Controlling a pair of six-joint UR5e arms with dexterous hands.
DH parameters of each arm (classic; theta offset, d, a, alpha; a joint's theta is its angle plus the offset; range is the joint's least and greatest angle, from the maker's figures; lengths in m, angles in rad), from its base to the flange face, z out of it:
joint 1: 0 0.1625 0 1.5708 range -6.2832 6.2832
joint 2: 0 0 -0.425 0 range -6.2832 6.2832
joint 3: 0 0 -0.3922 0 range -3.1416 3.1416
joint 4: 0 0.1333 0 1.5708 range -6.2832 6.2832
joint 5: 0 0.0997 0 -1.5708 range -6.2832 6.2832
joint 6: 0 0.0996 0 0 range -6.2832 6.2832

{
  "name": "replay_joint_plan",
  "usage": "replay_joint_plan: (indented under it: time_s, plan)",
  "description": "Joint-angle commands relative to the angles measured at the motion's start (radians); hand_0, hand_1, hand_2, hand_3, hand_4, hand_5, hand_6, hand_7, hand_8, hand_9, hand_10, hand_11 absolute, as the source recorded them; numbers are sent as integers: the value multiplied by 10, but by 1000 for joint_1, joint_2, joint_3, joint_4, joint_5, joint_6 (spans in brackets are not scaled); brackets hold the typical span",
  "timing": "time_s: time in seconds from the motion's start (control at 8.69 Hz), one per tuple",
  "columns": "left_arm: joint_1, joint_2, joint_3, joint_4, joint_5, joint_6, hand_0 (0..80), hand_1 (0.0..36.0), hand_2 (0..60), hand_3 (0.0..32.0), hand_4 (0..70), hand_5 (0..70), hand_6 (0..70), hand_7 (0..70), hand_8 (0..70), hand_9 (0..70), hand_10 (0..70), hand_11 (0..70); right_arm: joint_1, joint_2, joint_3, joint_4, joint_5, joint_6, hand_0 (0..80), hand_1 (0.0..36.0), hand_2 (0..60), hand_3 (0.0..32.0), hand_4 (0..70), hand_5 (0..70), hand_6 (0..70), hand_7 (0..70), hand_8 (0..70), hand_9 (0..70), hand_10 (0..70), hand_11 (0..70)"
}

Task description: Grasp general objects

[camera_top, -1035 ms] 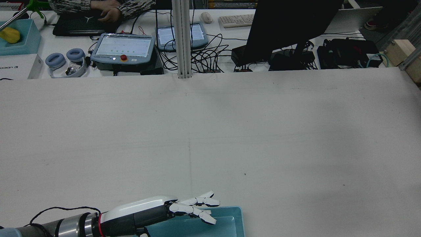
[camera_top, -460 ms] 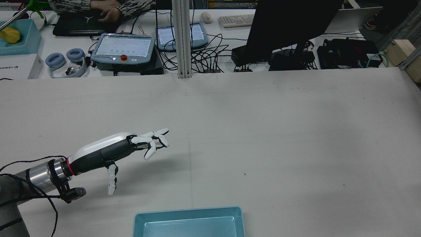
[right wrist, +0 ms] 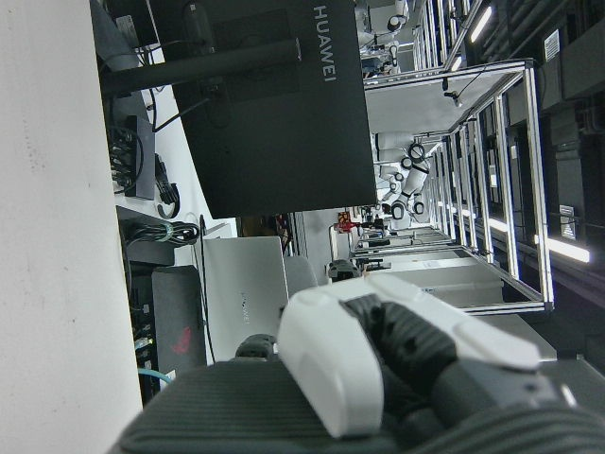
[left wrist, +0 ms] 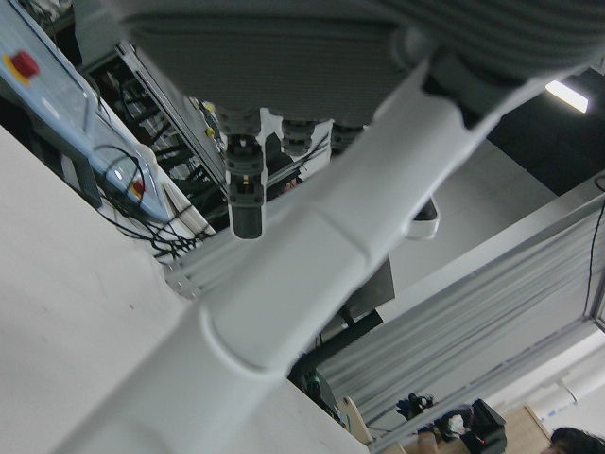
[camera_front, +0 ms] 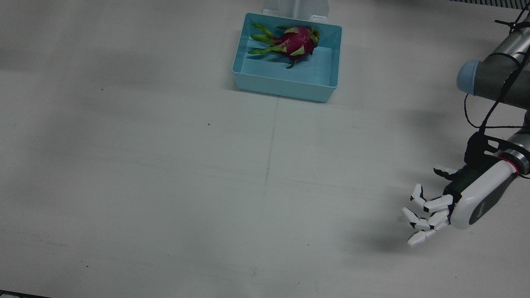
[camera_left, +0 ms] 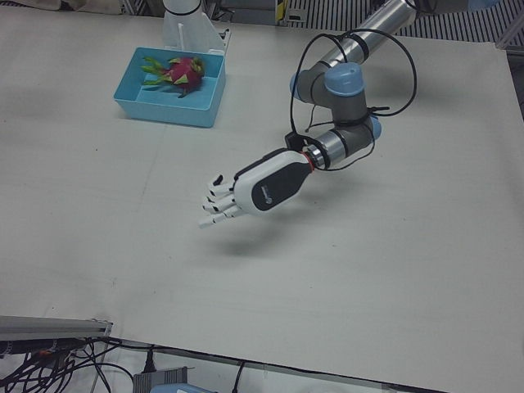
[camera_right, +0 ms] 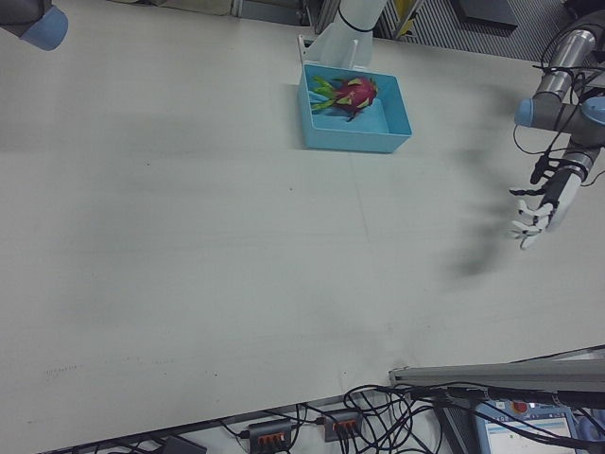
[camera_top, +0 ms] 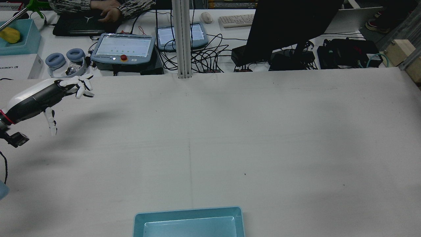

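A pink dragon fruit point(camera_front: 296, 41) with green scales lies in the light blue tray point(camera_front: 285, 89) at the table's robot-side edge, also seen as the fruit point(camera_left: 176, 71) in the tray point(camera_left: 168, 110). My left hand point(camera_front: 451, 207) hovers over bare table far from the tray, open, fingers spread, holding nothing. The rear view shows this left hand point(camera_top: 49, 95) at the left edge, and only the tray's front rim point(camera_top: 187, 210). A white finger point(left wrist: 284, 312) crosses the left hand view. Of my right hand only a white part point(right wrist: 378, 350) shows, its state unclear.
Beyond the table's far edge stand two teach pendants point(camera_top: 123, 47), blue headphones point(camera_top: 65, 59), a dark monitor point(camera_top: 289, 26), a metal post point(camera_top: 182, 39) and tangled cables. A person's hand point(camera_top: 110, 13) rests on a laptop. A blue bin point(camera_top: 19, 38) sits far left.
My left hand has swung from over the tray out across the table to its far left side, staying open and empty. The tray has not moved.
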Motion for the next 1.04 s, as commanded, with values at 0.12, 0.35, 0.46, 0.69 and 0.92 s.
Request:
replay_joint_plan:
  time_s: [0.12, 0.35, 0.46, 0.69, 0.92]
  plan:
    - [-214, -21, 329, -194, -4, -6, 800, 360, 600, 0, 61, 700, 152, 641, 20, 114, 127, 245, 0, 0, -1, 0, 0, 0, 0, 0, 0, 0, 0, 0, 0, 0, 0, 0, 0, 0]
    - [-219, -16, 412, -259, -98, -12, 800, 360, 600, 0, 74, 700, 171, 671, 24, 120, 165, 300, 0, 0, -1, 0, 0, 0, 0, 0, 0, 0, 0, 0, 0, 0, 0, 0, 0, 0]
    - [-239, -7, 413, -273, -102, -12, 800, 360, 600, 0, 56, 700, 159, 659, 21, 117, 152, 281, 0, 0, -1, 0, 0, 0, 0, 0, 0, 0, 0, 0, 0, 0, 0, 0, 0, 0]
    - [-274, 23, 421, -292, -135, 2, 800, 360, 600, 0, 124, 700, 205, 700, 31, 127, 184, 326, 0, 0, -1, 0, 0, 0, 0, 0, 0, 0, 0, 0, 0, 0, 0, 0, 0, 0]
    - [-274, 33, 423, -260, -153, 6, 800, 360, 600, 0, 220, 700, 268, 700, 43, 141, 167, 298, 0, 0, -1, 0, 0, 0, 0, 0, 0, 0, 0, 0, 0, 0, 0, 0, 0, 0]
